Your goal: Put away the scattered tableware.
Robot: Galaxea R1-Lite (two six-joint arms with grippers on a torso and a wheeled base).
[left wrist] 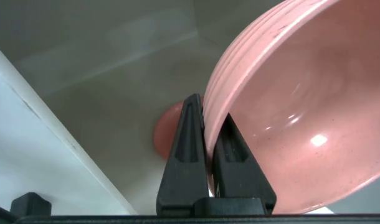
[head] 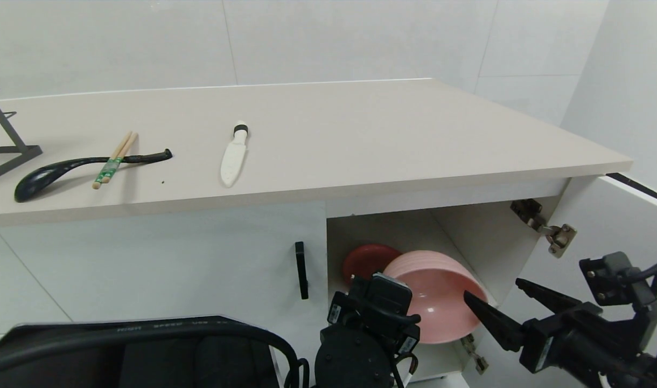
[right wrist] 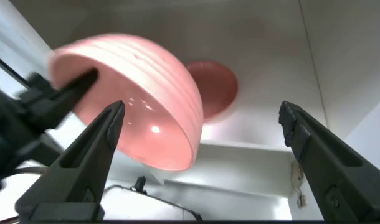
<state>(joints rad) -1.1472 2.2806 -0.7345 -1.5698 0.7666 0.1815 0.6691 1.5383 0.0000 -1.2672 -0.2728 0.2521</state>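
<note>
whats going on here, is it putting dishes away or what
The left claw is shut on the rim of a pink bowl, holding it tilted at the open cabinet under the counter, where a red dish already sits. The right claw hangs open and empty beside the bowl. A black spoon, chopsticks and a white knife lie on the counter, not yet put away.
</note>
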